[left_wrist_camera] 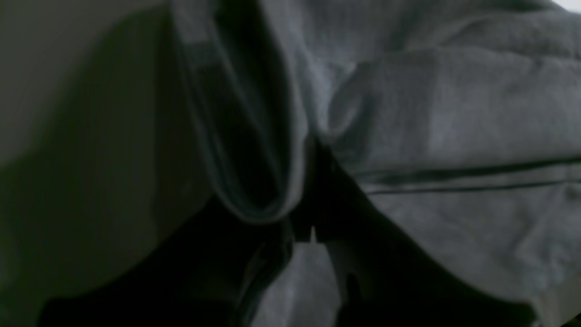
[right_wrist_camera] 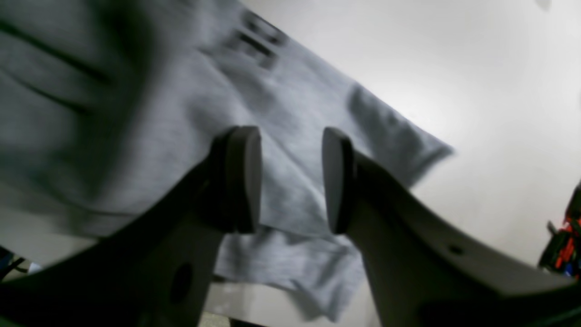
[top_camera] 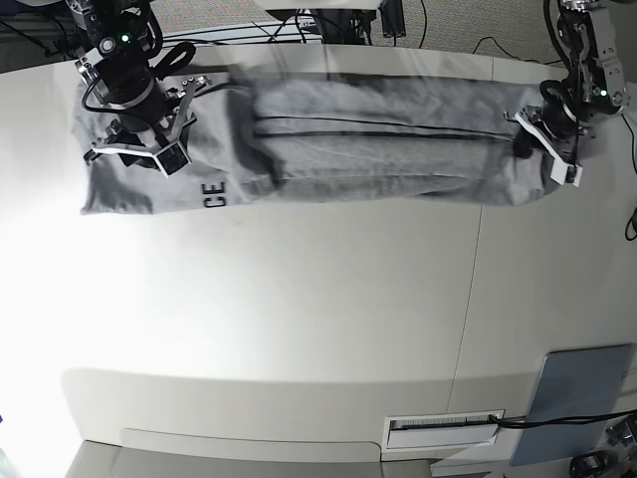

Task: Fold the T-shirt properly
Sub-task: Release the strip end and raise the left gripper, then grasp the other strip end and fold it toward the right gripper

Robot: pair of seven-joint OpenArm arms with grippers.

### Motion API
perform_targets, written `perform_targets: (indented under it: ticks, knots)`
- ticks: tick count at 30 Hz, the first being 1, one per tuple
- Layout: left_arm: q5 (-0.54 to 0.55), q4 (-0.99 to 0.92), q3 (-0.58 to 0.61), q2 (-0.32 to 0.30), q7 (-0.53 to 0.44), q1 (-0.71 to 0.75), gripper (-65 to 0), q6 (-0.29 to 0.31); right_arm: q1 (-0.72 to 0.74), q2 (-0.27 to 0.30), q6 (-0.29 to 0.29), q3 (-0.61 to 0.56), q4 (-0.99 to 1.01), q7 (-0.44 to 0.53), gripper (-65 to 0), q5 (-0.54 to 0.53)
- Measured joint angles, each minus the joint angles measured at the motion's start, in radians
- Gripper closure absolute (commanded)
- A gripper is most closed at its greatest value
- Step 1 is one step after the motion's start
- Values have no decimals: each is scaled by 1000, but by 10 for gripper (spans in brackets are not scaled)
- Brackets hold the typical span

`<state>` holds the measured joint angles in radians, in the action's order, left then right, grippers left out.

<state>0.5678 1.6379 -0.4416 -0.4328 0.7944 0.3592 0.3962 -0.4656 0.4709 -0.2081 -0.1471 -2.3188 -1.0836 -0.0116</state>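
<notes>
The heather-grey T-shirt (top_camera: 378, 139) lies stretched in a long folded band across the far side of the table, with black letters (top_camera: 211, 194) showing near its left end. My left gripper (top_camera: 549, 149) is at the band's right end. In the left wrist view its dark fingers (left_wrist_camera: 311, 227) are shut on a fold of the T-shirt (left_wrist_camera: 454, 136). My right gripper (top_camera: 129, 154) hovers over the band's left end. In the right wrist view it (right_wrist_camera: 290, 181) is open and empty above the T-shirt (right_wrist_camera: 290, 113), with a sleeve corner and the letters (right_wrist_camera: 256, 38) beyond it.
A flat grey-blue pad (top_camera: 572, 398) lies at the table's front right corner, with a white slotted plate (top_camera: 443, 428) beside it. Cables (top_camera: 338, 20) run behind the table's far edge. A seam (top_camera: 468, 299) crosses the white tabletop.
</notes>
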Motion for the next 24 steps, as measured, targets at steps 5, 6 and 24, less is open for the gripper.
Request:
perform_targets:
  ticks: [5,6,24]
  knots:
    - [11,233,0,17,56,56,0,-14,0,-4,36,88,61,53,-227,-11]
    - [12,280,-1,33,53,73,0,-34,0,-3,40,121,78,64,-227,-8]
    - [-74,466,513,244,16,77,0,-171,0,-4,43,337,126,105,-227,-38]
